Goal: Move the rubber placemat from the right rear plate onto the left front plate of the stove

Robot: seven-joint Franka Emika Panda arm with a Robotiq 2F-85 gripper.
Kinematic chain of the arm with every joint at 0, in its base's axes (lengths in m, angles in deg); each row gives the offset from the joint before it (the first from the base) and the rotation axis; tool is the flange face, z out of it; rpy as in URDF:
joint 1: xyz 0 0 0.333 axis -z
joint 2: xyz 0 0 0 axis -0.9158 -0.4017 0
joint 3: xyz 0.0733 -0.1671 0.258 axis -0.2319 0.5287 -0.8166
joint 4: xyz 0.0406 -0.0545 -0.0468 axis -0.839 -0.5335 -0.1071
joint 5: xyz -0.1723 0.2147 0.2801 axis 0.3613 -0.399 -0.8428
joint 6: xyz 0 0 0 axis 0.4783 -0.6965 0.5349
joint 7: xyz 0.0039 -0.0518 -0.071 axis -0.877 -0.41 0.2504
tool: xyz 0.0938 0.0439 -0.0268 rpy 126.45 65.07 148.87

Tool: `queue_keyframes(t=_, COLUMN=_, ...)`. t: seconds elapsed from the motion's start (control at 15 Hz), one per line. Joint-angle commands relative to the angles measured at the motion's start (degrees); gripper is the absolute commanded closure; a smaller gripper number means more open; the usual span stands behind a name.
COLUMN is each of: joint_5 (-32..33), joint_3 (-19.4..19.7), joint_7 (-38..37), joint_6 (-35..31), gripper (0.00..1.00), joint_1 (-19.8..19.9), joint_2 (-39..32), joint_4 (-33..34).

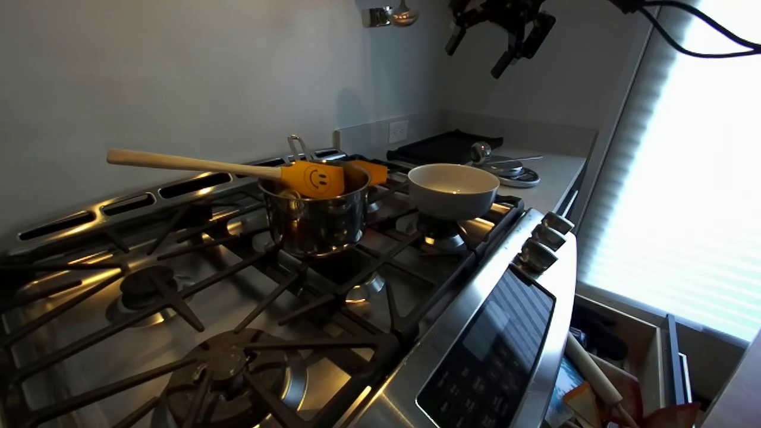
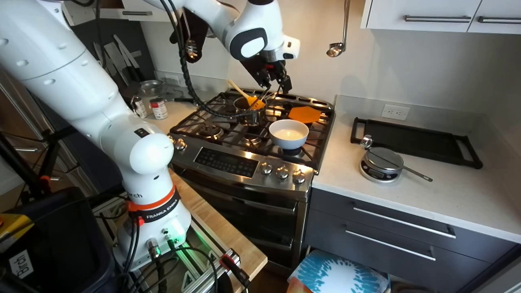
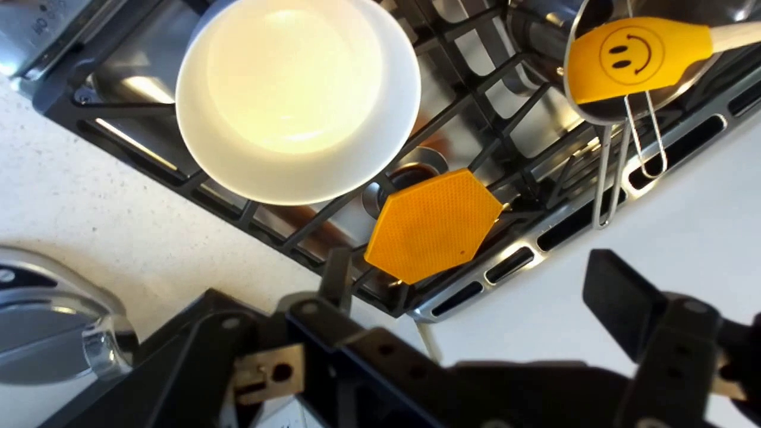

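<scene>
The orange hexagonal rubber placemat lies flat on the grate over the right rear burner; it shows in an exterior view (image 2: 304, 114) and in the wrist view (image 3: 434, 226). In an exterior view only its edge (image 1: 376, 172) shows past the pot. The left front plate, a wide round dark burner cap under grate bars, is bare in both exterior views (image 1: 223, 362) (image 2: 210, 130). The stove (image 1: 386, 392) (image 2: 244, 152) is stainless steel with black grates. My gripper (image 1: 474, 62) (image 2: 277, 86) (image 3: 469, 264) is open and empty, high above the stove's rear, apart from the placemat.
A white bowl (image 1: 455, 199) (image 2: 288, 134) (image 3: 297, 101) stands on the right front burner. A steel pot (image 1: 318, 223) (image 2: 249, 117) with a yellow spatula (image 1: 312, 179) (image 3: 642, 56) stands left of the placemat. A ladle (image 2: 336, 49) hangs on the wall. A tray (image 2: 419, 142) lies right.
</scene>
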Motion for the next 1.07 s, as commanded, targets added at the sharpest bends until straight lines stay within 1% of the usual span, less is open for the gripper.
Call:
queue_keyframes(t=0.0, joint_5=-15.83, joint_3=10.60, joint_7=12.92, joint_6=7.10, gripper=0.00, joint_1=-4.16, joint_2=-10.25, joint_4=9.70)
queue_keyframes(t=0.07, joint_5=-19.77, joint_3=8.48, joint_7=16.05, joint_6=9.06, gripper=0.00, joint_1=-0.25, joint_2=-13.87, joint_4=13.02)
queue_keyframes(t=0.13, joint_5=-22.74, joint_3=8.42, joint_7=18.98, joint_6=12.07, gripper=0.00, joint_1=1.41, joint_2=-17.32, joint_4=16.87)
queue_keyframes(t=0.2, joint_5=-24.32, joint_3=7.50, joint_7=20.28, joint_6=14.58, gripper=0.00, joint_1=3.66, joint_2=-20.83, joint_4=20.50)
queue_keyframes(t=0.27, joint_5=-24.82, joint_3=6.21, joint_7=20.23, joint_6=16.75, gripper=0.00, joint_1=5.68, joint_2=-24.42, joint_4=24.10)
queue_keyframes(t=0.4, joint_5=-22.70, joint_3=3.71, joint_7=17.31, joint_6=19.69, gripper=0.00, joint_1=8.98, joint_2=-30.11, joint_4=30.46)
queue_keyframes(t=0.47, joint_5=-21.80, joint_3=2.42, joint_7=18.26, joint_6=16.28, gripper=0.00, joint_1=9.53, joint_2=-22.74, joint_4=23.05)
queue_keyframes(t=0.53, joint_5=-21.64, joint_3=1.44, joint_7=18.14, joint_6=16.57, gripper=0.00, joint_1=10.61, joint_2=-25.03, joint_4=25.15)
queue_keyframes(t=0.6, joint_5=-21.63, joint_3=0.78, joint_7=18.15, joint_6=16.41, gripper=0.00, joint_1=11.12, joint_2=-25.59, joint_4=25.38)
queue_keyframes(t=0.8, joint_5=-21.73, joint_3=0.36, joint_7=18.23, joint_6=16.48, gripper=0.00, joint_1=11.32, joint_2=-24.41, joint_4=24.87)
queue_keyframes(t=0.87, joint_5=-20.89, joint_3=0.52, joint_7=16.61, joint_6=14.48, gripper=0.00, joint_1=10.96, joint_2=-23.62, joint_4=23.73)
queue_keyframes(t=0.93, joint_5=-24.80, joint_3=0.01, joint_7=19.48, joint_6=14.32, gripper=0.00, joint_1=11.95, joint_2=-25.99, joint_4=25.77)
queue_keyframes(t=1.0, joint_5=-28.50, joint_3=-0.60, joint_7=22.40, joint_6=13.62, gripper=0.00, joint_1=13.28, joint_2=-30.00, joint_4=29.05)
